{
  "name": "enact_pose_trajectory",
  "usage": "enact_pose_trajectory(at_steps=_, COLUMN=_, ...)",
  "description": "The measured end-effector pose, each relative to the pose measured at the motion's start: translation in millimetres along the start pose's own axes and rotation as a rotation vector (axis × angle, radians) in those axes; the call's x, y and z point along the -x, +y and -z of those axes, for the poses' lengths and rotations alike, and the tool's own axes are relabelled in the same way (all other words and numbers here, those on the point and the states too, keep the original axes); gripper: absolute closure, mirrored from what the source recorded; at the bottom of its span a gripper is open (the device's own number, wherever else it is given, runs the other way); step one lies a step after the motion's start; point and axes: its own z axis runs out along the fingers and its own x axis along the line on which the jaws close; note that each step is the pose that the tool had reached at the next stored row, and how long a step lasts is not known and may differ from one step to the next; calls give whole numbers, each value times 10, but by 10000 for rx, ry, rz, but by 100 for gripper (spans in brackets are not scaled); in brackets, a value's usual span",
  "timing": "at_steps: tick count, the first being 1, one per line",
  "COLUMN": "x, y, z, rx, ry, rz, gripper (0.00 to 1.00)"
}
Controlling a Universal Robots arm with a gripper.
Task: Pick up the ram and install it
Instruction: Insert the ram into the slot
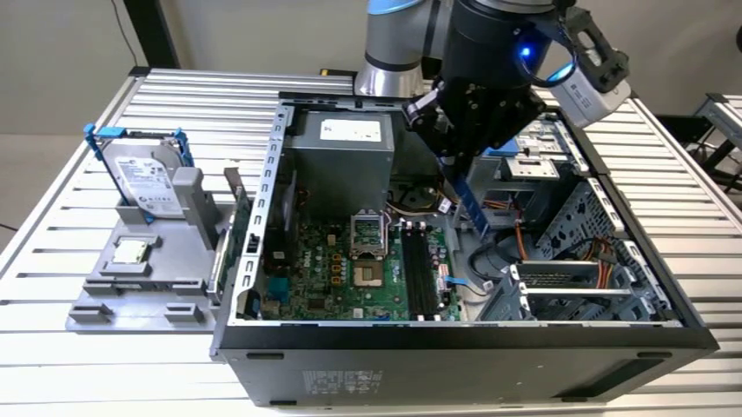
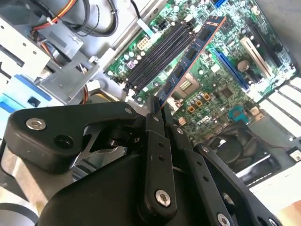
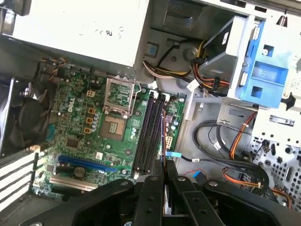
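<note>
The ram is a thin blue board with dark chips. It hangs on edge inside the open computer case, and my gripper is shut on its upper end. It is above the motherboard, beside the long black memory slots, tilted and not touching them. In the second wrist view the ram runs out from the closed fingertips over the slots. In the first wrist view the ram appears edge-on between the fingers, beside the rightmost slot.
A grey power supply fills the back of the case. Drive cages and bundled cables crowd the exterior view's right side. The processor socket lies beside the slots. Outside the case, a grey fixture holds a hard drive and a small square chip.
</note>
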Motion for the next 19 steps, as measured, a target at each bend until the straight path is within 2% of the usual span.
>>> enact_pose_trajectory(at_steps=8, x=0, y=1, z=-5, rx=-23, ry=-9, rz=-740, gripper=100)
enact_pose_trajectory(at_steps=19, x=0, y=1, z=-14, rx=-39, ry=-16, rz=-1252, gripper=100)
